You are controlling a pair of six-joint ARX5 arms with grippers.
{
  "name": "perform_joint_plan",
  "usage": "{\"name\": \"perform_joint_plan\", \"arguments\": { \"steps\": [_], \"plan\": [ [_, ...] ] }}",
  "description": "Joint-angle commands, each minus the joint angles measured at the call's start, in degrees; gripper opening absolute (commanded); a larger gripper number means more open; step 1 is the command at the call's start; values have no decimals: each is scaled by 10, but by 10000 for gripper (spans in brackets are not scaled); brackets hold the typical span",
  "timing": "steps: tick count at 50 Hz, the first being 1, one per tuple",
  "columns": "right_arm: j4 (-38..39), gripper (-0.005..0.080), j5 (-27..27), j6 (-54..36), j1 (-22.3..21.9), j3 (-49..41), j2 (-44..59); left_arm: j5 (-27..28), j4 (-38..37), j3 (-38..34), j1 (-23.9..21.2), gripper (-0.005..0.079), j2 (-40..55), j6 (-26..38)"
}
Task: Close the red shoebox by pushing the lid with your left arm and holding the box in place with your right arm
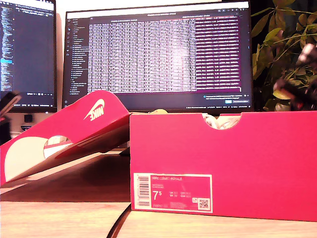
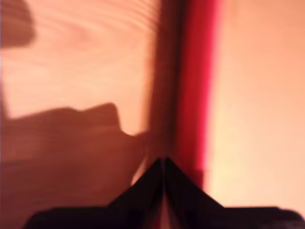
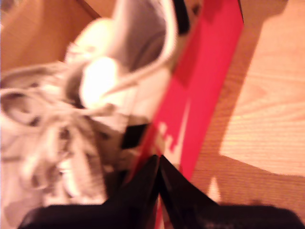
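Scanning the exterior view from its left, I see the lid (image 1: 74,134) raised and tilted, hinged to the red shoebox (image 1: 233,168) standing on the worktop (image 1: 59,218). My first hand (image 2: 163,164) is clenched beside the lid's edge. My second hand (image 3: 157,162) is clenched at the box wall, beside a white shoe (image 3: 71,119).

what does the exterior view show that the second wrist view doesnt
Only the exterior view shows the open red cardboard lid with its white swoosh, tilted up at that view's left, the white size label, the two lit monitors and the leafy plant. Only the second wrist view shows the white laced shoe inside the box and my second gripper, jaws together at the box wall. Both show the red cardboard shoebox and wooden table.
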Motion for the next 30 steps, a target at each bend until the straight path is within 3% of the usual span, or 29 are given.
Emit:
{"name": "perform_joint_plan", "arguments": {
  "steps": [1,19,30],
  "plan": [
    [11,-12,-7,0,19,5,10,10,-2,7,-8,-19,10,3],
    [20,-12,-7,0,23,5,12,51,2,13,-14,-19,10,-7],
    [20,-12,-7,0,23,5,12,75,-36,75,-5,-19,9,-4]
  ]
}}
